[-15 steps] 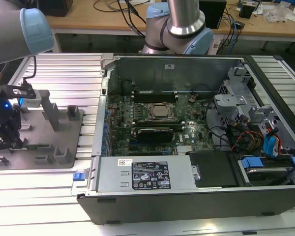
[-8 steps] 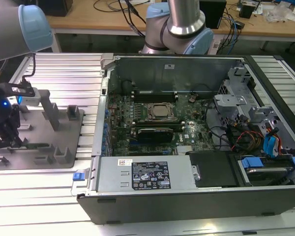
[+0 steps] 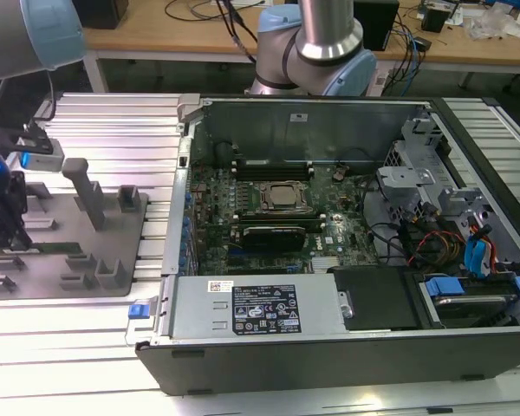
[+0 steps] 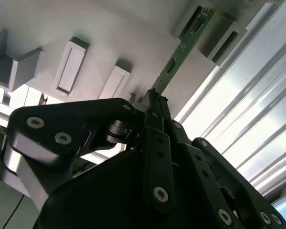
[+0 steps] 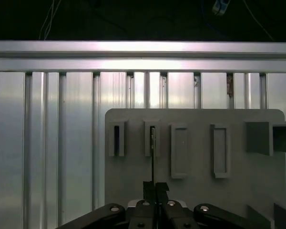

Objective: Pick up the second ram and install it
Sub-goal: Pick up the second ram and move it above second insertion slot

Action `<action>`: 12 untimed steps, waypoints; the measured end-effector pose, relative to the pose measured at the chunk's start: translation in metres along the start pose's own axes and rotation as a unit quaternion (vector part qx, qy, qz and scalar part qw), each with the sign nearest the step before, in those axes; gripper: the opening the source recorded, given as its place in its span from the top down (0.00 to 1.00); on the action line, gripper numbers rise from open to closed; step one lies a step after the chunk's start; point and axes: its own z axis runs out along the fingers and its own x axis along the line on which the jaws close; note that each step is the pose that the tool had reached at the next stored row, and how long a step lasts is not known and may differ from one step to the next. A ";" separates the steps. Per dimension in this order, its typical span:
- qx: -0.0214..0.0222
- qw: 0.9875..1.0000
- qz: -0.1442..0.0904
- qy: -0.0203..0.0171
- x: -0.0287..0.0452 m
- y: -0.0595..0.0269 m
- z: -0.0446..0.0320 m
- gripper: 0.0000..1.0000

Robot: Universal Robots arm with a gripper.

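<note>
Two gripper (image 5: pixel 155 187) fingers are clamped on the second ram (image 5: pixel 153 152), over the grey tray (image 5: pixel 195 191). We see it edge-on, its long axis running from the fingertips to a slotted block (image 5: pixel 151 125). Bare ribbed table (image 5: pixel 47 143) borders the tray; the computer case (image 3: pixel 329 217) stands apart, at the exterior view's right.

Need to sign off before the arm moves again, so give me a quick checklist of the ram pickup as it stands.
1. Claw shut on the second ram: ok; it pinches the stick's near end in both wrist views.
2. Ram in line with the claw: ok; in the first wrist view it runs straight out from the claw.
3. Ram lifted clear of its slot block: ok; its far end is above the block on the grey tray.
4. Computer case open: ok; the motherboard is exposed.
5. Free memory slot on the motherboard: cannot tell.
</note>
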 end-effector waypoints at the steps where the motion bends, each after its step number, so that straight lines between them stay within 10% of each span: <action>1: 0.000 1.000 0.000 0.000 0.0000 0.0001 -0.0030 0.91; 12: 0.000 1.000 0.000 0.001 -0.0001 0.0014 -0.0471 0.91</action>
